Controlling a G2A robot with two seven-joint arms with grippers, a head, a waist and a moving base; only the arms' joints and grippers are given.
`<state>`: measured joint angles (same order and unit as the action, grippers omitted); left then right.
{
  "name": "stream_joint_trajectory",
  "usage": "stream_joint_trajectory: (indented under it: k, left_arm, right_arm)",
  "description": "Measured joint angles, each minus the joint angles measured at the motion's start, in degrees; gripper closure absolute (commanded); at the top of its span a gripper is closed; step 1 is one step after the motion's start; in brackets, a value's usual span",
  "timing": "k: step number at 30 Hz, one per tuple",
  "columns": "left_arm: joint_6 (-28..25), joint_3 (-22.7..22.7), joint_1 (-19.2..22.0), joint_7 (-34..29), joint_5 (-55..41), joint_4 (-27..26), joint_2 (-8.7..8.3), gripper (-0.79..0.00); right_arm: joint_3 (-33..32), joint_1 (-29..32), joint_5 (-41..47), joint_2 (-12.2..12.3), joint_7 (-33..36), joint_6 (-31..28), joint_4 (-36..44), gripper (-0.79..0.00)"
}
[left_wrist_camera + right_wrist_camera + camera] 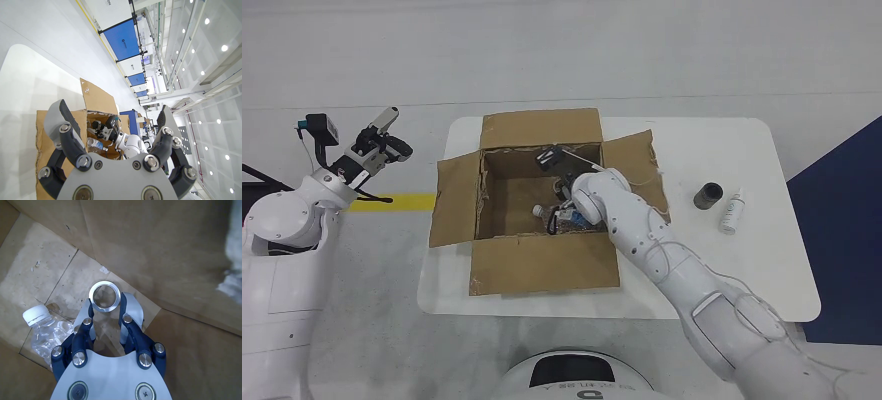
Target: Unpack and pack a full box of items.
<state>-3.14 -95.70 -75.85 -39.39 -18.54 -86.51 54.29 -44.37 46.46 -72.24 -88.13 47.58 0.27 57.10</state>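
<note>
An open cardboard box [542, 262] stands on the white table [742, 290] with its flaps spread. My right gripper [105, 303] is down inside it, closing on a silver metal ring [104, 283] that lies on the box floor [47, 262]. Beside that gripper a clear plastic bottle [43, 328] with a white cap lies on the floor of the box, and its cap also shows from above [539, 211]. My left gripper [113, 109] hangs open and holds nothing. It is in the air off the table's left side [392, 135], away from the box [98, 98].
A dark short cylinder [707, 195] and a small white bottle [731, 212] rest on the table to the right of the box. Bare table surface lies around them. The box walls stand close around the right gripper.
</note>
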Motion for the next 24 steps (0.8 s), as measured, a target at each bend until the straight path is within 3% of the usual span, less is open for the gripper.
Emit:
stream_joint_trajectory:
  k: [16,24]
  left_arm:
    - [0.0,0.0,0.0,0.0,0.0,0.0,0.0,-0.785]
    - [0.0,0.0,0.0,0.0,0.0,0.0,0.0,-0.785]
  right_arm:
    - [2.3,-2.7,-1.1,-2.8,-4.2,4.6,-7.3,-0.219]
    - [1.2,-4.0,3.3,-3.4,-4.8,-4.0,-10.0,-0.209]
